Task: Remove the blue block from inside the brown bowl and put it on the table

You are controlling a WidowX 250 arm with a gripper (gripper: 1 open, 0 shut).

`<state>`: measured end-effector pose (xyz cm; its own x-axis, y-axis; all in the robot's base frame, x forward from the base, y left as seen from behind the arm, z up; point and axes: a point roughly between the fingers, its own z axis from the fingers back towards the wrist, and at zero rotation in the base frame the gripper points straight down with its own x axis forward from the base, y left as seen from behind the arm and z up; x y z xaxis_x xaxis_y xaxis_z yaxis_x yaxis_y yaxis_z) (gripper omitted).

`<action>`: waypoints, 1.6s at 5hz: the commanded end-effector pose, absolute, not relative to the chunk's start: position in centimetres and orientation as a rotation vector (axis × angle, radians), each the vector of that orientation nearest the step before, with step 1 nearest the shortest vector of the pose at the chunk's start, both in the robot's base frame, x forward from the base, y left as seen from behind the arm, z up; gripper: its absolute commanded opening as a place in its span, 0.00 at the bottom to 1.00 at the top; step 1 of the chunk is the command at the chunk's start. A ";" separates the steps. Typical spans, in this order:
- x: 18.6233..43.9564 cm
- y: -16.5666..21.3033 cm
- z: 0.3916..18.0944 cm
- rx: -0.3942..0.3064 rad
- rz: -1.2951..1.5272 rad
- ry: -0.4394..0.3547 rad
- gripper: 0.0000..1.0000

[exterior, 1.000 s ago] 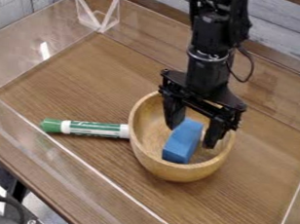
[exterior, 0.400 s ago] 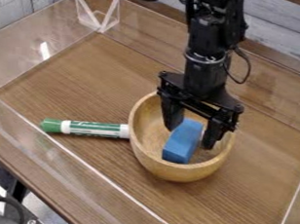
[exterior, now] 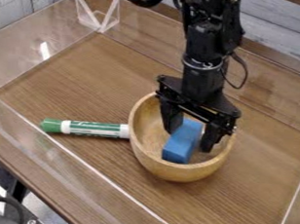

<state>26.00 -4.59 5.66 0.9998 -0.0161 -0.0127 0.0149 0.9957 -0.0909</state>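
A dark brown wood-grain table (exterior: pixel 83 79) fills most of the view, its grain running along the boards. Low clear walls (exterior: pixel 33 54) edge it, with light glinting off them toward the upper left, and a small clear triangular piece (exterior: pixel 98 13) stands near the far left corner. Beyond the far edge lie pale, greyish boards (exterior: pixel 284 19). At the lower left, outside the wall, there are dark cables (exterior: pixel 5 202) and some pale and dark objects too cut off to name.

A round light-brown bowl (exterior: pixel 157 164) sits on the table, right of the middle of the view. A green-and-white marker (exterior: pixel 86 128) lies on its side on the table, just left of the bowl, its green end pointing away from the bowl.

The black robot arm (exterior: pixel 212 46) comes down from the top of the view, and its gripper (exterior: pixel 190 135) reaches into the bowl. The jaws are spread wide, one on the left and one on the right, and they hold nothing. The blue block (exterior: pixel 182 142) is inside the bowl, tilted in the view, with its upper part between the open fingers and its lower part toward the near rim. Whether either finger touches the block, I cannot tell.
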 end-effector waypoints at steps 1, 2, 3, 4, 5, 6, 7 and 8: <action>26.3 -4.5 5.7 -0.095 -0.010 -0.010 1.00; 26.2 -4.5 5.2 -0.096 -0.008 -0.011 1.00; 26.1 -4.6 4.5 -0.098 -0.005 -0.016 1.00; 26.1 -4.5 4.6 -0.097 -0.006 -0.017 0.00; 26.1 -4.4 5.2 -0.092 -0.006 -0.016 0.00; 26.1 -4.3 6.0 -0.086 -0.007 -0.015 0.00; 26.1 -4.2 6.7 -0.081 -0.006 -0.014 0.00; 26.4 -3.8 9.3 -0.073 0.019 -0.038 0.00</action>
<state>25.52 -3.90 7.69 0.9996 0.0175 -0.0243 -0.0191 0.9974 -0.0696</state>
